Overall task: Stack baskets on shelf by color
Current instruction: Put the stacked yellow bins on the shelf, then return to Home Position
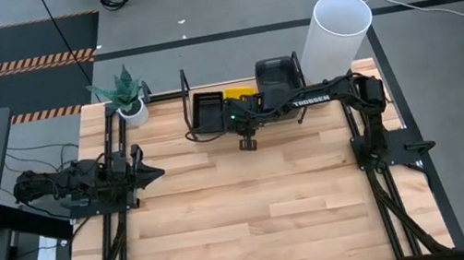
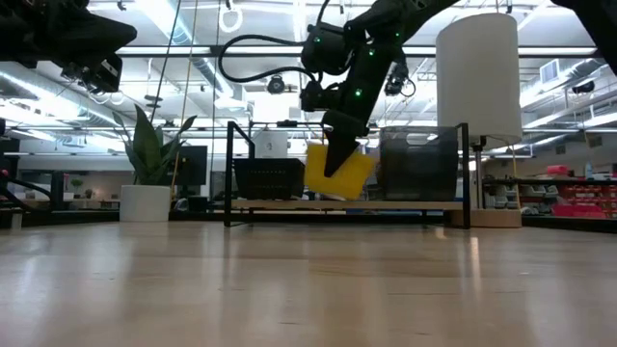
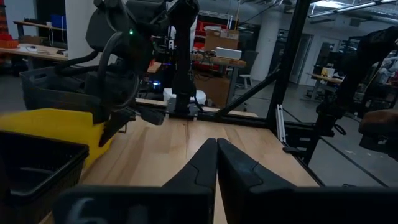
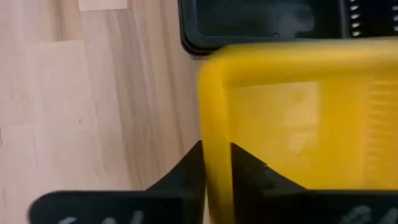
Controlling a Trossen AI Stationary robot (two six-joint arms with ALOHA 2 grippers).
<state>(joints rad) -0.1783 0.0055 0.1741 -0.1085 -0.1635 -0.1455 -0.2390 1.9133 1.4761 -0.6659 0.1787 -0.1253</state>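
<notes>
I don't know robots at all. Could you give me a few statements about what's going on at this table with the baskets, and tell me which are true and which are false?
1. The right gripper has a yellow basket by its rim. True.
2. The yellow basket hangs level. False: in the low view it is tilted.
3. The left gripper holds a black basket. False: it is shut on nothing, waiting at the table's left edge.
4. A black basket sits on the shelf beside the yellow one. True.
5. The potted plant stands at the table's right side. False: it is at the back left.
</notes>
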